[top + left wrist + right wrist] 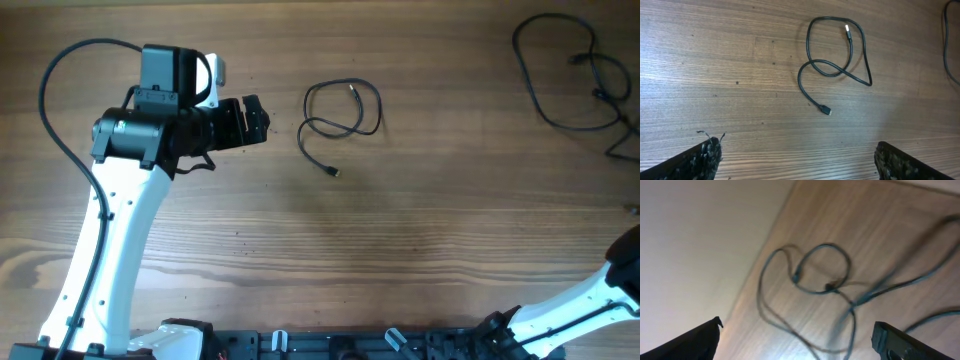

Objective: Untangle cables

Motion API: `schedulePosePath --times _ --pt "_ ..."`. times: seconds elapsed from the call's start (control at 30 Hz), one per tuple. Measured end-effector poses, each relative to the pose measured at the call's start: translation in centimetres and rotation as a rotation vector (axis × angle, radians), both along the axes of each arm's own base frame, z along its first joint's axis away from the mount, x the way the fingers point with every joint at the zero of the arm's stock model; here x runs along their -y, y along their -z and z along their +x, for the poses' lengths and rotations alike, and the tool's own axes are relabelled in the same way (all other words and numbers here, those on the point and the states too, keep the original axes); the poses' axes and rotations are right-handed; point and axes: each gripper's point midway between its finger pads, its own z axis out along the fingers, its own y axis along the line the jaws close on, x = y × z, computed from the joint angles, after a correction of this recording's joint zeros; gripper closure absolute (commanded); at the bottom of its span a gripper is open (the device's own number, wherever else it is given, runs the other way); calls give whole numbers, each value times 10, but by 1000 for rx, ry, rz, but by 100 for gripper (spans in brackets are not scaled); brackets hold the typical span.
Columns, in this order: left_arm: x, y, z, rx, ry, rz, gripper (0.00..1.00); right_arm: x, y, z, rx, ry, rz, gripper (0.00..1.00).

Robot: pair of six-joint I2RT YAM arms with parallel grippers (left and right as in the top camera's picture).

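Left hand (255, 120), seen from overhead, points right toward a small cable (378, 110) lying just beyond it on the wooden surface (400, 250). It is one thin black cord, curled in a loose loop that crosses itself twice, with a tail ending in a plug. A larger cable bundle (522, 62) sprawls in the far right corner, well apart. The right hand is outside this view.

From the left wrist, the left hand (797, 145) is released, fingers (705, 155) spread wide with nothing between them. The small cable (808, 45) lies ahead, untouched. A good grasp would likely take the free tail near its plug and draw it away from the loop, rather than pinching the crossings.

From the right wrist, the right hand (797, 325) is also released and empty, above the blurred larger cable bundle (822, 245) near the surface's edge.
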Motion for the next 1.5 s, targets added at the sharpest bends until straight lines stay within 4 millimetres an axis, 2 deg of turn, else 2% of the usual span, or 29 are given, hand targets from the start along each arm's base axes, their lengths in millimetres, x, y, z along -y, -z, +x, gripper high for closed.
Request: schedulePosePath --times 0.1,0.23,0.33,0.43,0.53,0.63,0.77,0.9,0.93,0.97,1.03,1.07,1.1,1.2,1.3,1.33,1.5 --pt "0 0 0 -1 1 -1 0 -28 -15 10 43 -82 27 0" --pt "0 0 0 -1 1 -1 0 -83 -35 22 55 -206 39 0" --pt "0 0 0 0 1 -1 0 -146 -42 36 43 -349 60 0" --pt "0 0 0 0 1 -1 0 -201 -35 44 1 -489 68 0" --pt "0 0 0 0 0 0 0 -267 -25 48 -57 -647 59 1" --pt "-1 0 0 1 -4 6 0 -316 -8 51 -119 -754 64 3" --pt "-4 1 1 3 -11 18 0 -351 31 60 -198 -834 105 6" --pt "-4 1 1 3 -12 20 0 -391 95 64 -333 -925 167 6" --pt "-4 1 1 4 -13 21 0 -405 109 63 -362 -959 173 8" --pt "-4 1 1 4 -14 22 0 -428 124 60 -396 -1005 178 11" --pt "-4 0 2 7 -14 21 0 -449 134 55 -422 -1048 176 18" --pt "-4 0 3 11 -14 21 0 -452 137 54 -429 -1055 176 23" --pt "-4 0 3 12 -14 21 0 -467 150 48 -469 -1080 177 27" --pt "-4 0 3 12 -14 21 0 -487 178 34 -561 -1116 195 32" --pt "-4 -1 4 15 -15 23 0 -504 202 23 -624 -1146 203 45" --pt "-4 -1 4 15 -16 23 0 -509 206 20 -638 -1156 202 47" --pt "-5 0 3 13 -15 23 0 -521 212 10 -679 -1176 168 70"
